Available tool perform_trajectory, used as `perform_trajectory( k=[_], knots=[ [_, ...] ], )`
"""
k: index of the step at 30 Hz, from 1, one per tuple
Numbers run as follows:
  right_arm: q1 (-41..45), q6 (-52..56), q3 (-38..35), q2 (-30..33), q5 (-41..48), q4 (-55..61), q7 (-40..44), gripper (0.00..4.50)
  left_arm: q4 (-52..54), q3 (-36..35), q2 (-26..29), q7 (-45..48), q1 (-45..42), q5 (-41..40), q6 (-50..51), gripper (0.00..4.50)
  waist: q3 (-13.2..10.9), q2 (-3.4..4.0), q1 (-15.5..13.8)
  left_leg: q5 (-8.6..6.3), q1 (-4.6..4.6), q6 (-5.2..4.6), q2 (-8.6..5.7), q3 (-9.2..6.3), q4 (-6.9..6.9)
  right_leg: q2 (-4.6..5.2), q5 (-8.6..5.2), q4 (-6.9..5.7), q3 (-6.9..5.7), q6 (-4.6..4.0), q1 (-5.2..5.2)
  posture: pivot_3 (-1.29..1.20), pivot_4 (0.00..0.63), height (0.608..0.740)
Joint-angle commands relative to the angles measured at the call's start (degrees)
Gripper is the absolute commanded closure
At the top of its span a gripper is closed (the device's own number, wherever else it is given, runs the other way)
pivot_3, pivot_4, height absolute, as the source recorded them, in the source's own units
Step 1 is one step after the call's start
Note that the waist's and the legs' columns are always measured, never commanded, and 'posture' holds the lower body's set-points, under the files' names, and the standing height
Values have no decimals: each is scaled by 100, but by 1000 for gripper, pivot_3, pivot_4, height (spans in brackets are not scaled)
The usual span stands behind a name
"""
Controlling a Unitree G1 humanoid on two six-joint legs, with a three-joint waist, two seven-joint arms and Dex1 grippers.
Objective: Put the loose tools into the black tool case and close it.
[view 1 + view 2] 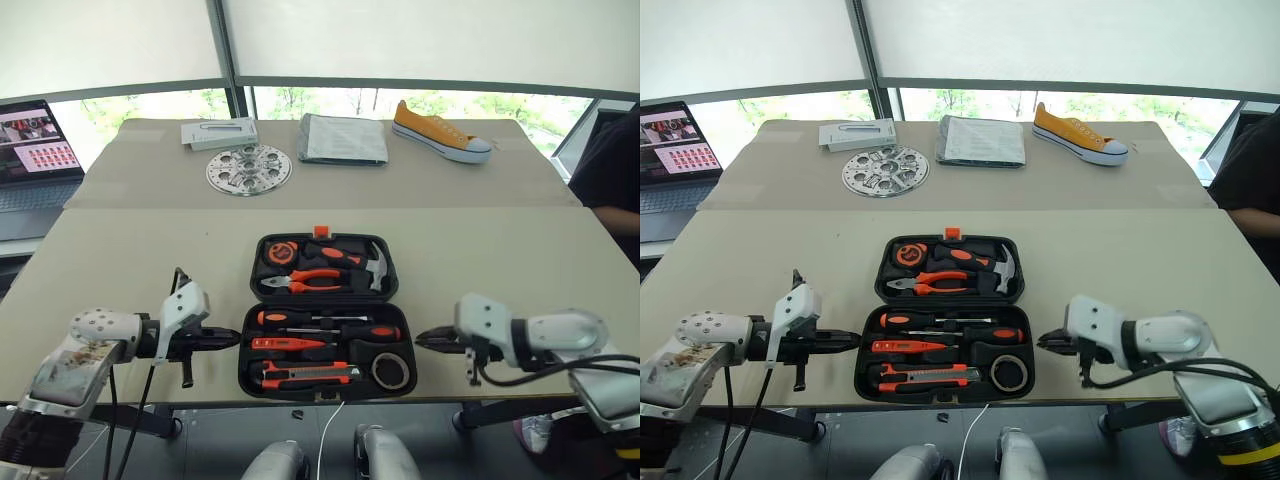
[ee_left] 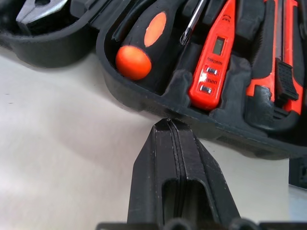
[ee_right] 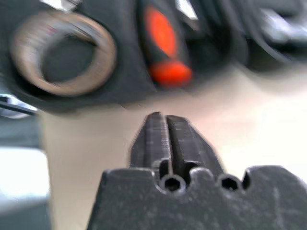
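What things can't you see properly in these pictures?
- Tape roll: blurred in the right wrist view.
- Person: cut off by the head views' edge.
- Laptop: screen too small to read.
- Pliers: cut off by the left wrist view's edge.

The black tool case (image 1: 252,385) lies on a pale beige surface (image 1: 120,260). In it are two black-and-orange screwdrivers (image 1: 300,318), a slim all-orange tester (image 1: 288,344) with a grey display, a black-orange utility knife (image 1: 305,375) and a tape roll (image 1: 391,371), black with a paler, perhaps tan, inner ring. Pliers (image 1: 310,281) have orange grips; the hammer (image 1: 375,268) head is silver. Each end effector (image 1: 222,341) is black on a white wrist. Beyond lie a yellow shoe (image 1: 440,131) with a white sole, and a grey packet (image 1: 343,139).
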State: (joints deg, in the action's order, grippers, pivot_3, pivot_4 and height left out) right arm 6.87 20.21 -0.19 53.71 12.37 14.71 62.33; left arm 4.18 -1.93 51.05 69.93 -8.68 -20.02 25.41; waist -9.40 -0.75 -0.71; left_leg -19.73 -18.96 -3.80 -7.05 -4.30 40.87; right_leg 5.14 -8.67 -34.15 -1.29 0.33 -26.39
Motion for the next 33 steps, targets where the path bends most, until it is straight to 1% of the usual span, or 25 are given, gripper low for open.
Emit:
perform_trajectory(
  k=[1,2,4,7,8,9,11,13,15,17,19,20,21,22,23,25,26,27,29,30,31,32,33],
  knots=[
    [443,1005,-440,-49,573,62,-204,2640,-615,-394,72,-247,-679,-294,754,3124,0,0,2,1,0,1,3,-1,0,-1,1,0,0,-2,-1,0,150,737],
    [672,1364,-477,-144,749,24,-295,2376,-863,-470,0,-357,-1013,-444,1115,2856,0,0,1,1,0,1,4,-1,-1,-2,1,-1,0,-2,-2,0,150,737],
    [1060,1949,-507,-310,1002,-51,-467,1698,-1240,-562,-136,-614,-1549,-611,1707,2190,0,-1,5,2,0,-1,6,-2,1,-3,2,-2,-1,-4,-1,0,150,737],
    [1725,2614,-311,-664,1116,-308,-835,597,-1646,-655,-481,-1098,-2346,-871,2711,1094,1,-2,9,2,-3,-1,3,-3,4,2,7,0,-2,-5,-2,0,150,737],
    [1903,2770,-244,-765,1122,-392,-945,263,-1728,-675,-575,-1235,-2551,-949,3018,700,1,-2,11,2,-1,-2,2,-3,5,3,7,-4,-2,-5,-2,0,150,737],
    [2111,2936,-173,-909,1108,-525,-1078,19,-1770,-674,-689,-1348,-2721,-1012,3258,430,1,-2,13,3,-3,-2,0,-3,7,1,8,-1,-5,-5,-2,0,150,737],
    [2482,3264,-81,-1197,1096,-830,-1325,19,-1833,-619,-905,-1534,-2966,-1053,3613,430,2,-3,21,3,-13,-2,-2,-3,10,2,9,0,-6,-2,-10,0,150,737],
    [2884,3599,3,-1547,1029,-1344,-1679,19,-1912,-433,-1163,-1813,-3145,-927,3704,430,2,-4,53,3,-23,-2,-5,-3,12,4,10,-9,-8,-3,-25,0,150,737],
    [3156,3676,72,-1784,902,-1806,-1930,19,-1988,-189,-1297,-1879,-3172,-766,3600,430,2,-4,68,3,-27,-2,-11,-2,19,8,10,-9,-7,-3,-30,0,150,737],
    [3301,3593,175,-1883,757,-2078,-2071,19,-2068,5,-1327,-1898,-3145,-622,3438,430,2,-4,87,4,-27,-1,-10,-2,19,9,11,-12,-7,-4,-30,0,150,737],
    [3376,3521,218,-1945,709,-2259,-2113,0,-2176,100,-1369,-1958,-3138,-530,3330,969,2,-4,98,4,-28,-1,-10,-3,19,6,10,-25,-8,-5,-36,0,150,737],
    [3411,3508,212,-1994,701,-2356,-2148,0,-2230,113,-1415,-2012,-3140,-490,3251,1090,2,-4,110,4,-29,-1,-10,-2,19,7,10,-41,-7,-5,-38,0,150,737],
    [3441,3498,210,-2034,688,-2431,-2182,259,-2285,114,-1452,-2050,-3145,-464,3201,1574,2,-4,127,4,-29,-1,-11,-2,21,7,10,-59,-5,-5,-42,0,150,737],
    [3443,3470,255,-2060,650,-2456,-2196,520,-2328,85,-1491,-2078,-3147,-472,3192,1831,2,-3,136,4,-28,0,-12,-1,22,11,10,-69,-5,-5,-43,0,150,737],
    [3442,3453,287,-2075,621,-2463,-2200,715,-2353,61,-1513,-2092,-3149,-486,3190,2209,3,-3,141,4,-27,0,-12,-1,24,13,10,-72,-3,-5,-43,0,150,737],
    [3411,3461,361,-2110,615,-2385,-2147,1471,-2367,31,-1537,-2088,-3138,-508,3199,2951,4,-1,130,4,-26,0,-11,-1,39,12,10,-75,-2,-5,-40,0,150,737],
    [3401,3469,387,-2125,622,-2347,-2132,1764,-2370,8,-1548,-2095,-3133,-521,3207,3266,6,0,121,4,-24,0,-12,-1,41,13,10,-75,-1,-5,-37,0,150,737],
    [3397,3477,404,-2140,634,-2321,-2123,2149,-2368,-14,-1556,-2098,-3126,-531,3218,3684,8,2,110,4,-22,0,-13,-1,43,13,10,-75,0,-5,-33,0,150,737],
    [3406,3503,439,-2150,642,-2296,-2119,2797,-2340,-51,-1560,-2103,-3111,-544,3245,4280,12,2,94,4,-19,0,-15,-2,50,13,10,-75,0,-4,-28,0,150,737],
    [3410,3511,447,-2151,642,-2291,-2117,3112,-2331,-61,-1562,-2106,-3107,-545,3250,4500,13,2,83,4,-18,0,-15,-2,51,13,10,-75,1,-4,-24,0,150,737],
    [3414,3525,448,-2151,643,-2291,-2115,3556,-2321,-70,-1561,-2112,-3099,-550,3257,4500,13,2,78,4,-17,0,-15,-2,54,12,10,-75,1,-4,-23,0,150,737],
    [3416,3538,451,-2147,646,-2290,-2107,3787,-2307,-79,-1560,-2113,-3088,-561,3268,4500,14,1,78,4,-17,0,-15,-2,57,13,10,-75,2,-4,-23,0,150,737],
    [3432,3547,461,-2135,646,-2292,-2090,4129,-2259,-96,-1555,-2114,-3069,-589,3305,4500,17,2,80,4,-17,0,-14,-2,59,13,10,-77,4,-4,-23,0,150,737]
  ],
)
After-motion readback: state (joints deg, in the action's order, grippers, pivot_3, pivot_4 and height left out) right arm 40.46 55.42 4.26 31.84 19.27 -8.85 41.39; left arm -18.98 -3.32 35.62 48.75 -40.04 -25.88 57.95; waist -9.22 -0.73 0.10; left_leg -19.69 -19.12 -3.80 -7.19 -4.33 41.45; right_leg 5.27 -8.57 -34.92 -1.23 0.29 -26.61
